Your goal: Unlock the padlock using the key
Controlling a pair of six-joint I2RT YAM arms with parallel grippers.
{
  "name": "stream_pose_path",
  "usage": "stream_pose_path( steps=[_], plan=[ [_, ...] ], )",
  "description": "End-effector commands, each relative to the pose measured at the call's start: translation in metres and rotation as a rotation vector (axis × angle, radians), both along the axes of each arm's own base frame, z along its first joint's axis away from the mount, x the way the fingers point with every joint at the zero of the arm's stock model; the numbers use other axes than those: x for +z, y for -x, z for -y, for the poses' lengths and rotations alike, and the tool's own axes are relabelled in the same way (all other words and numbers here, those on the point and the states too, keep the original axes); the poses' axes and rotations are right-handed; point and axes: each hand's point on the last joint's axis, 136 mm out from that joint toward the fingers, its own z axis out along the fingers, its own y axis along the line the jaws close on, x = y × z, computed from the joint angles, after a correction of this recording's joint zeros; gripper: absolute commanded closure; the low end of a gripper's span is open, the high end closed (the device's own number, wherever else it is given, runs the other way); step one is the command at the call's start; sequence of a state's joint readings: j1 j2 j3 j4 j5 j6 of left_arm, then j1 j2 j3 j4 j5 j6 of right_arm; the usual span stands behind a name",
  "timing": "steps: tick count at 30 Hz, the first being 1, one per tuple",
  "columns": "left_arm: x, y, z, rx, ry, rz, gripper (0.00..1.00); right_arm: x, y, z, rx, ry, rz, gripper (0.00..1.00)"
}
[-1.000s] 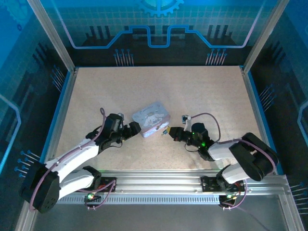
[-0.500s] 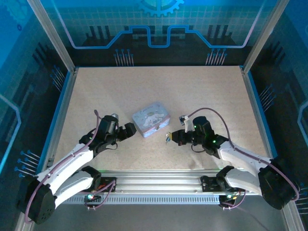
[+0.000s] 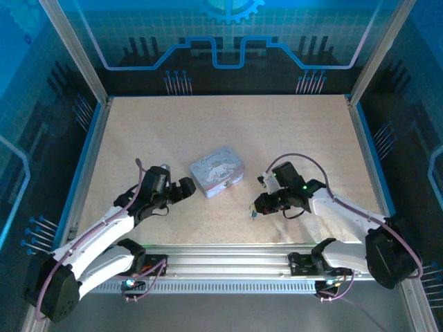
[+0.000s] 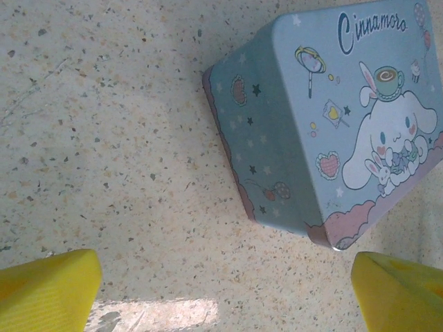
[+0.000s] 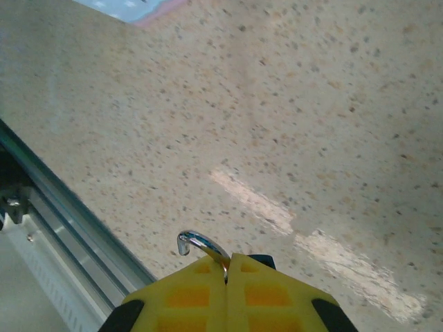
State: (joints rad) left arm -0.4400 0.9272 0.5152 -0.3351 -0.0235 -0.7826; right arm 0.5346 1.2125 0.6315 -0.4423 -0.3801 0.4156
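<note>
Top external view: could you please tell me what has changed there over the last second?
The right gripper pulled back from the tin toward the near edge, shut on the padlock, whose shackle pokes out between its pads. The left gripper backed slightly off the tin's left end, open. The tin kept its place.

tin (image 3: 217, 171) centre | left end effector (image 3: 188, 187) left | padlock (image 5: 201, 243) in right end effector (image 3: 255, 207), right

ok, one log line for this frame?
left gripper open, facing Cinnamoroll tin, not touching | right gripper shut on padlock, shackle end poking out, clear of tin | unlock: not confirmed
</note>
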Motion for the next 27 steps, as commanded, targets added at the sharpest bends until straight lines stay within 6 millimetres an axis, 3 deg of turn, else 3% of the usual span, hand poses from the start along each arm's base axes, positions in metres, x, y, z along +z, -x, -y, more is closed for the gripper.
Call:
stream_pose_path(
  steps=[1,13,27],
  plan=[
    [-0.004,0.003,-0.006,0.009,-0.021,-0.016,0.05,-0.005,0.006,0.004,0.032,0.02,-0.058,1.0],
    [-0.008,0.004,-0.007,0.011,-0.028,-0.028,0.04,-0.031,-0.011,-0.005,0.023,0.025,-0.112,1.0],
    [-0.01,0.004,-0.006,0.01,-0.025,-0.033,0.04,-0.044,-0.016,-0.011,0.029,0.024,-0.149,0.94]
  ],
)
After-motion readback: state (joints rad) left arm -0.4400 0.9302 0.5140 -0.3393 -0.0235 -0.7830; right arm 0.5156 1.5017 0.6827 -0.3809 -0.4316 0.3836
